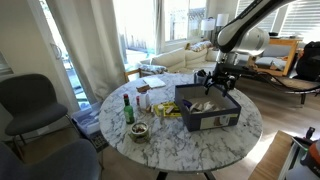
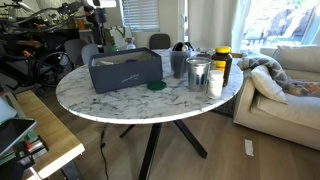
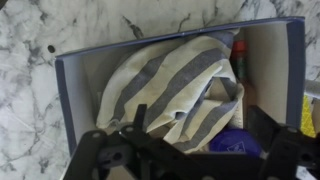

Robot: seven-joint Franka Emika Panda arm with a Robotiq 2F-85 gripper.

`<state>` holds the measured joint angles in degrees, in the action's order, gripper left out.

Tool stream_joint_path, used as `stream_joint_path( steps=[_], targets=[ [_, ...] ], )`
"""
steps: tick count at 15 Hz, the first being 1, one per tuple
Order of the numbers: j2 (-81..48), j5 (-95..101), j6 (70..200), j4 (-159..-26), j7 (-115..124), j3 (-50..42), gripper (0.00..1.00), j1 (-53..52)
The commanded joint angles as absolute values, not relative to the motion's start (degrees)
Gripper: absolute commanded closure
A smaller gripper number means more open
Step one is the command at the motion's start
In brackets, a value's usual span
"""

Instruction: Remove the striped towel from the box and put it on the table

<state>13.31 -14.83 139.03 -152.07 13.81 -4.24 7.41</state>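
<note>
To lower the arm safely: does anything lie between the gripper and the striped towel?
No. In the wrist view the open gripper hangs above the striped towel in the box, nothing between.

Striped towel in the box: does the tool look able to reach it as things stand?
Probably yes. The tool hangs open right above the box, whose top has no lid, and the striped towel lies uppermost with nothing covering it.

A round marble table (image 1: 175, 140) carries a box (image 1: 208, 110), a green bottle (image 1: 128, 108) and a small bowl (image 1: 139, 131) near its rim. In an exterior view a green disc (image 2: 156, 86) lies just beside the box, with a metal can (image 2: 198, 73) and a white bottle (image 2: 215, 82) nearby.
</note>
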Motion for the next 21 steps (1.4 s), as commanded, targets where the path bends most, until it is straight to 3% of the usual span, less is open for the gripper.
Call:
stream_joint_path(
  steps=[1, 21],
  targets=[
    [7.8, -21.2, 141.8, -151.5, 8.8, -6.1, 0.00, 5.4],
    [0.9, -24.5, 140.5, -150.5, 6.7, -4.8, 0.00, 4.4]
  ],
)
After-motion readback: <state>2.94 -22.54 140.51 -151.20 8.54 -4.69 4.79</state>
